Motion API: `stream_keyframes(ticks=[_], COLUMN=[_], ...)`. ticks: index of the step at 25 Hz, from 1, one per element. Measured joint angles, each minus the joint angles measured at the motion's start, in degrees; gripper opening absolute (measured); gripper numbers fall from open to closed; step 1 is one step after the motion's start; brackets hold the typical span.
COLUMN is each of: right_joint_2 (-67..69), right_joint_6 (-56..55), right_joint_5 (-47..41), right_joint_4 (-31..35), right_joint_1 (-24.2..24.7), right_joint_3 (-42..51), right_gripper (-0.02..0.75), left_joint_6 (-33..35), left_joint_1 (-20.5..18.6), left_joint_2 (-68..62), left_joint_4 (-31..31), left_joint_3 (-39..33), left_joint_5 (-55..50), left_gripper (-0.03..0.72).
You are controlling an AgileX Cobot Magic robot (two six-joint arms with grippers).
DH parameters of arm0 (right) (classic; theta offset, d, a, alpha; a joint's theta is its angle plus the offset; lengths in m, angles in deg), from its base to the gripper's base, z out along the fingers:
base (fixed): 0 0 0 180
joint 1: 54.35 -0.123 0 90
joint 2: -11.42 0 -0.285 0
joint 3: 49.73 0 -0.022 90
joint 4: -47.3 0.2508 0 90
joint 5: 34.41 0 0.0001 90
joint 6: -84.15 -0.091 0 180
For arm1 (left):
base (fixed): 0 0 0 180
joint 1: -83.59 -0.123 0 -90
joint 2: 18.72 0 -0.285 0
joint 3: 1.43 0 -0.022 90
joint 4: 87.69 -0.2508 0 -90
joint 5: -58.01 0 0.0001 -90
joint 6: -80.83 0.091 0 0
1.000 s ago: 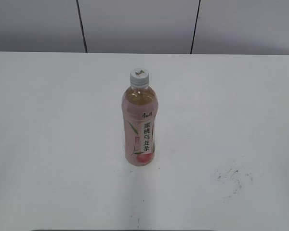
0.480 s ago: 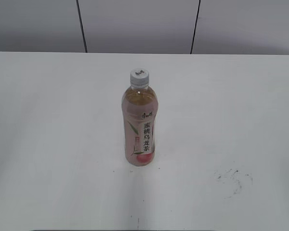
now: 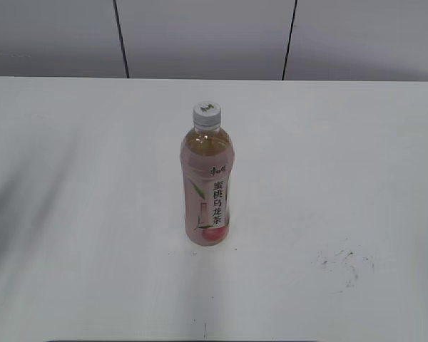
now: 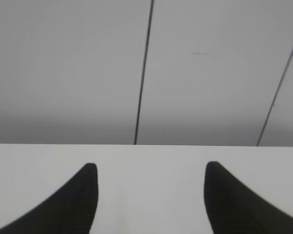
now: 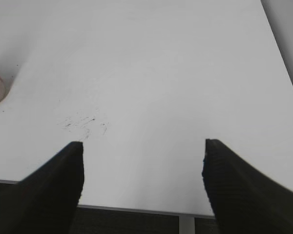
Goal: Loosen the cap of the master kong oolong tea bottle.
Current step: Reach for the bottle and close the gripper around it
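Master kong oolong tea bottle (image 3: 207,182) upright mid-desk (image 3: 93,214), cap (image 3: 207,114) on top. Right hand (image 5: 142,151) spread, empty — bottle base at its 10 o'clock, nearer arm. Left hand (image 4: 150,173) spread, bottle unseen.

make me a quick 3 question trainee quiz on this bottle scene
1. True or false: the cap is on the master kong oolong tea bottle.
2. How does the bottle stand? A) on its side B) upright C) held in the air
3. Fill in: the dark scuff marks on the table lie to the bottle's ____ in the exterior view.

Key: 1 true. 2 B. 3 right. Both the left tool and the right tool are open and hold nothing.
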State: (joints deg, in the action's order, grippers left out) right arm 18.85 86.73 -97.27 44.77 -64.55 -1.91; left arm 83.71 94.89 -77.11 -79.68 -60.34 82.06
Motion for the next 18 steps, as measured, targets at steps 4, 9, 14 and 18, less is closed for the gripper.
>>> stream_keyframes(ticks=[4, 9, 14, 18], right_joint_2=[0.0, 0.0, 0.0, 0.0], right_joint_6=[0.0, 0.0, 0.0, 0.0], right_joint_5=[0.0, 0.0, 0.0, 0.0], right_joint_4=[0.0, 0.0, 0.0, 0.0], right_joint_1=[0.0, 0.0, 0.0, 0.0], right_joint_3=[0.0, 0.0, 0.0, 0.0], right_gripper=[0.571, 0.571, 0.571, 0.571], left_joint_6=[-2.5, -6.6, -13.0, -17.9], left_joint_1=[8.9, 17.0, 18.9, 18.9], left_joint_2=[-13.5, -25.1, -28.8, -31.5], left_joint_4=[-4.7, -10.0, -19.2, -27.5], left_joint_3=[-0.2, -0.2, -0.3, -0.3], left_joint_5=[12.1, 17.1, 17.6, 19.5], left_gripper=[0.417, 0.418, 0.48, 0.564])
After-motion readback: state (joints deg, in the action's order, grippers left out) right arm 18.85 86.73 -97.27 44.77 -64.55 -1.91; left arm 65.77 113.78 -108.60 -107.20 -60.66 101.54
